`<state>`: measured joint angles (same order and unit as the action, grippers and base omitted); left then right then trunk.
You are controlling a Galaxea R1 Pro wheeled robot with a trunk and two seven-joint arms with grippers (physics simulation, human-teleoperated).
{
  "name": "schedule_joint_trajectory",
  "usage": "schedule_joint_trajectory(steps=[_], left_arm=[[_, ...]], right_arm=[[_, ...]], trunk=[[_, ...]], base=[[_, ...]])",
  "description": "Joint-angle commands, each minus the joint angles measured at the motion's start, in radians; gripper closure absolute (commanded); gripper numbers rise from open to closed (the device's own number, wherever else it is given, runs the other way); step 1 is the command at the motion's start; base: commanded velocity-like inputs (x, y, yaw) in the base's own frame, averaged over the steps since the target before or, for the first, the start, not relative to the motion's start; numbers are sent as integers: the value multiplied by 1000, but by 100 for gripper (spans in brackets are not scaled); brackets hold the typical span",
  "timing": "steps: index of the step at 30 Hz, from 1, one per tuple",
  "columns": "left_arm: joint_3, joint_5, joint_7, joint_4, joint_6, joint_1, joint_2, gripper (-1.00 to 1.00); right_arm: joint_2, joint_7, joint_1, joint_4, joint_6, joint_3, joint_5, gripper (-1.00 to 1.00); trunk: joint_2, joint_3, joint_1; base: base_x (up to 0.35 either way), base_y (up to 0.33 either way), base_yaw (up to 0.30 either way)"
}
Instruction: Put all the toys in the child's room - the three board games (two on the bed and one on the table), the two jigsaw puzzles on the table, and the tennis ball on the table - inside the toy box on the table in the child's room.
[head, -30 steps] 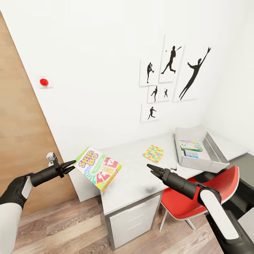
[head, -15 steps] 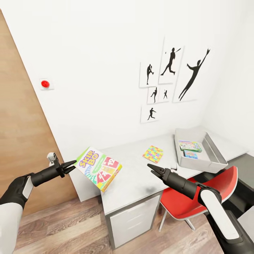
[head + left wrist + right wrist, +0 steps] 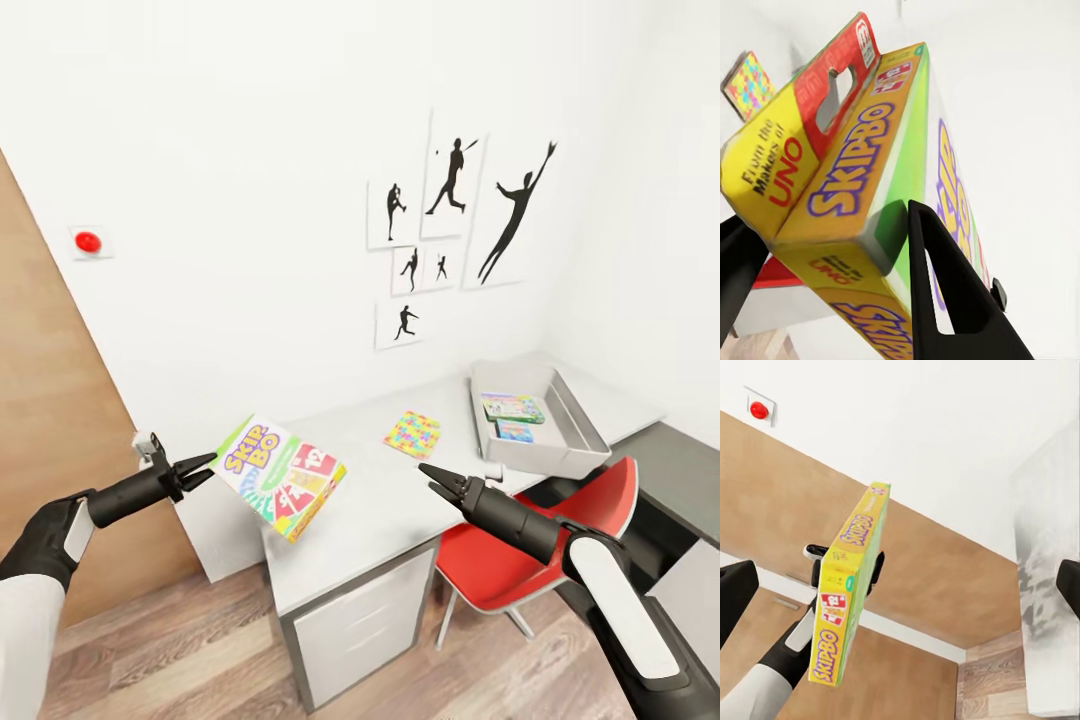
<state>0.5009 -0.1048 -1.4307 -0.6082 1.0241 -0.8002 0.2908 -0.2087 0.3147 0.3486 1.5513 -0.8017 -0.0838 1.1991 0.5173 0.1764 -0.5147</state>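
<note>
My left gripper (image 3: 205, 467) is shut on the edge of the green-yellow Skip-Bo board game (image 3: 285, 476), holding it tilted in the air off the table's (image 3: 350, 520) left end. The left wrist view shows the box (image 3: 862, 150) clamped between the black fingers (image 3: 945, 292). My right gripper (image 3: 428, 475) hovers open and empty above the table's front edge. A jigsaw puzzle (image 3: 412, 434) lies flat mid-table. The grey toy box (image 3: 590, 440) stands at the right end with a pale green game box (image 3: 512, 407) and a small blue one (image 3: 514, 431) inside. Tennis ball and bed are out of view.
A red chair (image 3: 560, 545) is tucked under the table below my right arm. The white drawer cabinet (image 3: 360, 630) sits under the table's near end. A wooden door (image 3: 50, 430) stands left, and a lower dark desk (image 3: 680, 465) right.
The whole picture has slid left, so the camera has turned right. Both grippers keep their pose, and the Skip-Bo box stays in the left one.
</note>
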Motion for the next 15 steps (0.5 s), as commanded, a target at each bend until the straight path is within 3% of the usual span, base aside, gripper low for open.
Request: schedule_joint_trajectory(steps=[1, 15], left_arm=[[1, 0, -7, 0, 10, -1, 0, 100], [1, 0, -17, -18, 8, -1, -1, 100]], right_arm=[[-1, 4, 1, 0, -2, -1, -2, -100], [-1, 12, 1, 0, -2, 9, -2, -100]], trunk=[[2, 1, 0], [2, -5, 0]], base=[[0, 0, -273], [0, 0, -276]])
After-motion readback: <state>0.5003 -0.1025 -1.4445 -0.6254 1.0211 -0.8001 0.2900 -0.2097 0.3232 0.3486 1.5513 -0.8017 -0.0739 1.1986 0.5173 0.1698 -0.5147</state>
